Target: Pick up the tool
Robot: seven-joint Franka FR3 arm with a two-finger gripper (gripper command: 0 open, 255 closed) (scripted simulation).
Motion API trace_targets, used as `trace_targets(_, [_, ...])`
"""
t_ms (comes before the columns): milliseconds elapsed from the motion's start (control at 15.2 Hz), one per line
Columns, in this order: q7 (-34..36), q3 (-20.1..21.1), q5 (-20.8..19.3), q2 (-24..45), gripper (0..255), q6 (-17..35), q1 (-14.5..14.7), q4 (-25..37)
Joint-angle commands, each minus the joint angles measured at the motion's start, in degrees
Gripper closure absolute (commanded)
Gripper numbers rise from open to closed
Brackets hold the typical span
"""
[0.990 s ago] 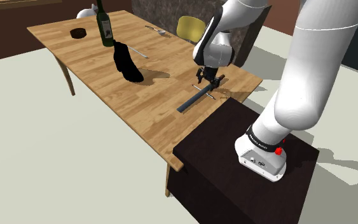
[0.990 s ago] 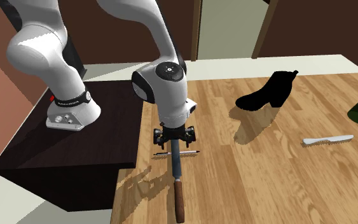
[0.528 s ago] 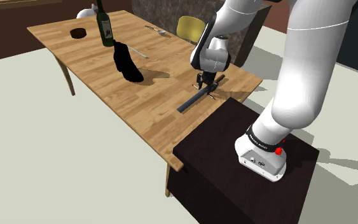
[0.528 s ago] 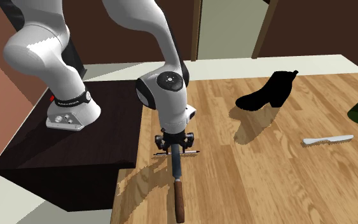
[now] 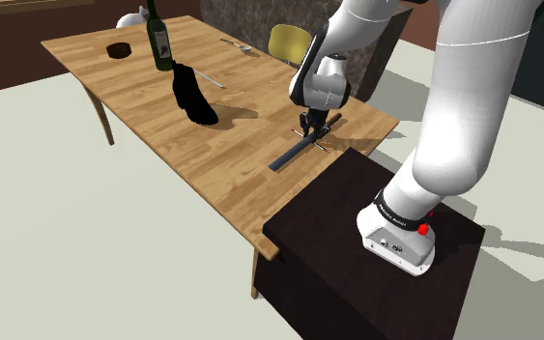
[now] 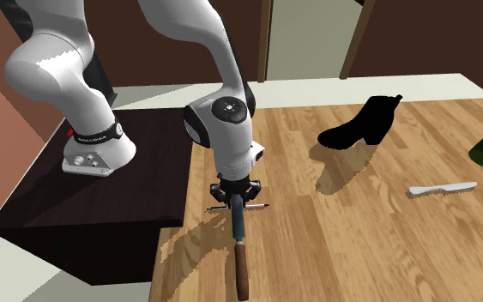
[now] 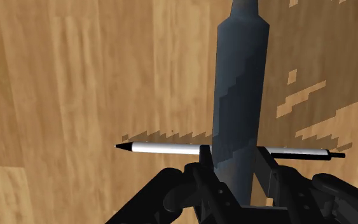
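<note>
Surface: wooden counter (image 5: 134, 92) with plank grain, standing on a pale floor (image 5: 76, 241). Brown walls around; a doorway with brown frames shows at the top of the second exterior view. The dark box stand (image 5: 337, 241) butts against the counter's near end.

On the counter:
- tool (image 6: 240, 244), lying flat near the stand-side edge. Slim dark grey shaft, brown handle pointing away from the arm.
- white pen (image 7: 165, 148) with a black tip, lying crosswise. The shaft crosses over it.
- black heeled boot (image 5: 194, 95), upright, mid-counter.
- green wine bottle (image 5: 158, 39), upright, just beyond the boot.
- small dark round dish (image 5: 118, 50) near the far end.
- pale table knife (image 6: 441, 188), flat, between boot and counter edge in the second exterior view.

A yellow chair (image 5: 287, 41) back stands behind the counter.

Gripper (image 6: 236, 199): down at the counter partway along the shaft, pointing straight down. Wrist view: fingers (image 7: 204, 167) press on either side of the grey shaft, pinching it right where the pen passes beneath.

View differences: in the shoulder view the tool reads as one dark bar, while the second exterior view separates shaft from brown handle. The wrist view resolves finger contact and the pen's black tip. The shoulder view adds the dish and chair.
</note>
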Motion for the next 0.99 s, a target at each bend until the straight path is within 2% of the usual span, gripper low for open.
trace_targets(0, [-0.1,0.1,0.1,0.1,255,0.1,-0.1,0.0])
trace_targets(462, [6.1,-8.1,-7.8,-6.2,255,-4.1,6.5,-2.3])
trace_targets(924, [13.8,-16.2,-18.3,-13.0,255,-8.3,12.6,-3.8])
